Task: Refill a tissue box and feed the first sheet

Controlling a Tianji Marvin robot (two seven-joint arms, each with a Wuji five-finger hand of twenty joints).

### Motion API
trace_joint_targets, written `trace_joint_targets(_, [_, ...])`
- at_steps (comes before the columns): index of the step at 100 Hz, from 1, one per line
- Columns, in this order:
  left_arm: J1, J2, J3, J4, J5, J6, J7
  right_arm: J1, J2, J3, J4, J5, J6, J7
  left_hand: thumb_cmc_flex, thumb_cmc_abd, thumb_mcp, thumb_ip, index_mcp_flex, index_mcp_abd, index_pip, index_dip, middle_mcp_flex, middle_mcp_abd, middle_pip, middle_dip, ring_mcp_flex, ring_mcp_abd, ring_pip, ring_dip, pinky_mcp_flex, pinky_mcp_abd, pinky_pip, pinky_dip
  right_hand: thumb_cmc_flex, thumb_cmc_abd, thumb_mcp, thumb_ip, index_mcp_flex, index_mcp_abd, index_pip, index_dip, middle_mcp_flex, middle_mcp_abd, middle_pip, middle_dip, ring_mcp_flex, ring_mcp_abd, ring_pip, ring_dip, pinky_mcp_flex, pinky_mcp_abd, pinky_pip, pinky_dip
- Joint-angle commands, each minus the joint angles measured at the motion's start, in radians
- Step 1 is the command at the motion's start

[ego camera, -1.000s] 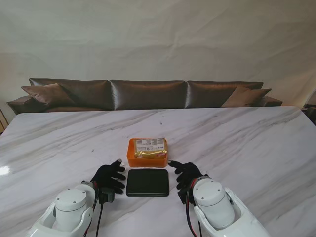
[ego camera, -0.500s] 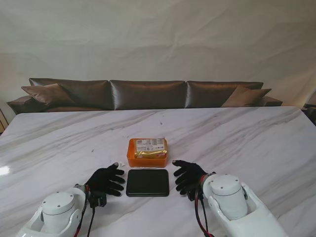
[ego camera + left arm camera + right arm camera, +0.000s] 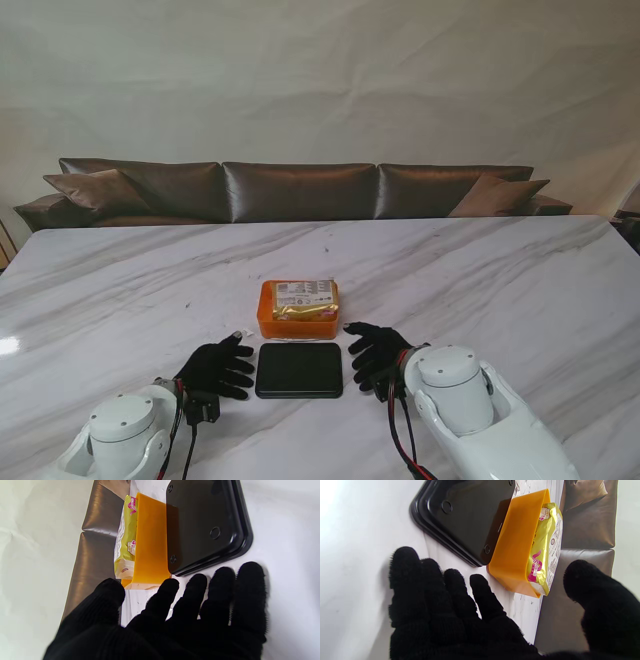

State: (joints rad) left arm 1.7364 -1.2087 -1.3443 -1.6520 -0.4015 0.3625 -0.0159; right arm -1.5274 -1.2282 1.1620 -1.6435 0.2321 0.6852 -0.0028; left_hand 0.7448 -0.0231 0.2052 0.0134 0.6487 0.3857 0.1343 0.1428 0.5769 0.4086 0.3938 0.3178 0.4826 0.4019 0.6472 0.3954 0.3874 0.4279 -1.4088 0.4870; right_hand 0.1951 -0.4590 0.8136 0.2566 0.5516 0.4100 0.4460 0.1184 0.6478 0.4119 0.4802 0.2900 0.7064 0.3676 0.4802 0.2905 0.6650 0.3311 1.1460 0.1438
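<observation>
Tissue box (image 3: 299, 318), an orange open-topped container, sits on the marble table (image 3: 500, 280) just beyond the fingertips of both hands and between them, a little farther from me than either. A yellow tissue pack (image 3: 304, 299) lies in it, its printed wrapper showing above the orange rim; both wrist views show the foil bulging past the box wall. Touching or just beside the box's near wall lies the black lid (image 3: 298, 369), a flat rounded rectangle with small round marks on its surface, resting on the table directly between the two hands.

The left hand (image 3: 216, 367), in a black knit glove, hovers or rests just beside the lid's left edge with fingers spread apart and nothing in its grasp; its wrist view shows the fingertips (image 3: 197, 580) close to the lid's corner but not on it. The right hand (image 3: 375, 354) mirrors it just beside the lid's right edge, fingers likewise splayed and empty, thumb held wide toward the box.

Well beyond the hands, past the table's far edge, stands a brown leather sofa (image 3: 300, 190) against a pale backdrop.
</observation>
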Motion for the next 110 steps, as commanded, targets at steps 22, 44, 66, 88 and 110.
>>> trace_joint_targets(22, [-0.003,-0.009,0.029,0.026,-0.001,0.023,-0.015,-0.001,-0.001,-0.006,-0.010,0.024,0.011,0.037,-0.024,-0.020,0.042,0.038,-0.002,0.032,-0.036,-0.033,-0.051,0.022,-0.013,-0.010,-0.139,0.104,-0.079,0.001,-0.008,0.035,2.399,-0.012,0.010,0.019,-0.026,0.030,-0.085,0.064,-0.085,-0.049,-0.145,0.036,-0.011,-0.017,-0.139,0.010,-0.046,-0.001,-0.097,-0.051,-0.088,-0.010])
trace_joint_targets(44, [-0.033,-0.007,0.054,0.044,0.005,0.022,-0.028,-0.001,0.002,-0.005,-0.004,0.058,0.021,0.064,-0.028,-0.017,0.045,0.037,-0.001,0.021,-0.037,-0.034,-0.046,0.009,-0.013,-0.011,-0.136,0.093,-0.082,-0.002,-0.019,0.026,2.400,-0.010,0.015,0.018,-0.030,0.031,-0.076,0.082,-0.096,-0.057,-0.134,0.037,0.005,-0.014,-0.126,0.006,-0.041,0.000,-0.088,-0.050,-0.103,-0.006])
trace_joint_targets(66, [-0.056,-0.005,0.073,0.056,0.017,0.021,-0.040,-0.009,-0.002,0.007,0.002,0.046,0.030,0.046,-0.028,-0.013,0.043,0.037,-0.002,0.012,-0.031,-0.030,-0.039,0.002,-0.012,-0.011,-0.131,0.088,-0.083,-0.004,-0.018,0.021,2.405,-0.007,0.022,0.008,-0.028,0.032,-0.100,0.105,-0.156,-0.086,-0.125,0.018,0.026,-0.007,-0.099,-0.020,-0.046,-0.004,-0.066,-0.060,-0.111,-0.006])
trace_joint_targets(88, [-0.059,-0.007,0.072,0.069,0.017,0.020,-0.036,-0.008,0.008,0.020,0.009,0.034,0.029,0.073,-0.026,-0.014,0.043,0.038,-0.001,0.010,-0.025,-0.027,-0.029,0.002,-0.011,-0.011,-0.122,0.090,-0.082,-0.003,-0.013,0.025,2.407,-0.005,0.016,0.026,-0.032,0.032,-0.131,0.053,-0.248,-0.123,-0.092,0.003,0.018,-0.013,-0.068,-0.024,-0.049,-0.006,-0.042,-0.072,-0.103,-0.002])
trace_joint_targets(110, [-0.069,-0.002,0.066,0.086,0.044,0.028,-0.055,0.003,0.020,0.023,0.017,0.028,0.062,0.117,-0.027,-0.012,0.041,0.037,0.001,0.005,-0.021,-0.025,-0.017,-0.003,-0.009,-0.010,-0.107,0.089,-0.081,-0.004,-0.008,0.023,2.413,-0.003,0.009,0.028,-0.033,0.034,-0.079,0.100,-0.207,-0.101,-0.062,0.040,0.029,-0.008,-0.039,0.011,-0.015,0.009,0.004,-0.042,-0.101,-0.012])
